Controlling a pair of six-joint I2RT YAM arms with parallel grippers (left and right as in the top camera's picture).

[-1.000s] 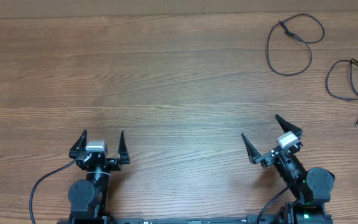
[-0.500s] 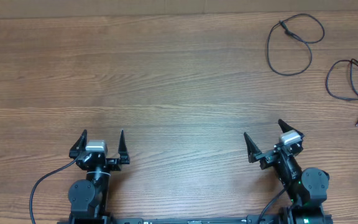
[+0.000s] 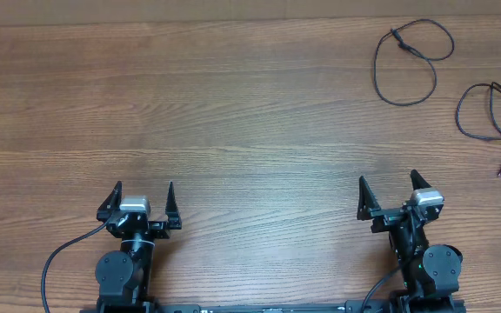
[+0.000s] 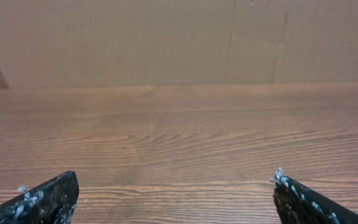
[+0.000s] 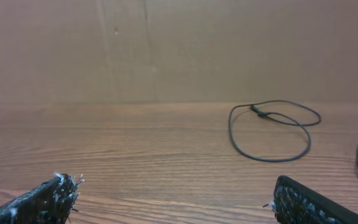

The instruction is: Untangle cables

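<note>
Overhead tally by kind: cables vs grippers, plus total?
Lone cable loop: 1
Cable cluster at the right edge: 1, strands uncountable, cut off by the frame
Grippers, both open and empty: 2, left gripper and right gripper
Total: 4

Black cables (image 3: pixel 404 61) — brown wood-grain table (image 3: pixel 233 113).

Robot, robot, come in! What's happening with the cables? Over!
Left gripper open, empty. Right gripper open, empty. Looped cable lies alone far right; other cables beside it, untouched. Nothing in the way. Over.
</note>
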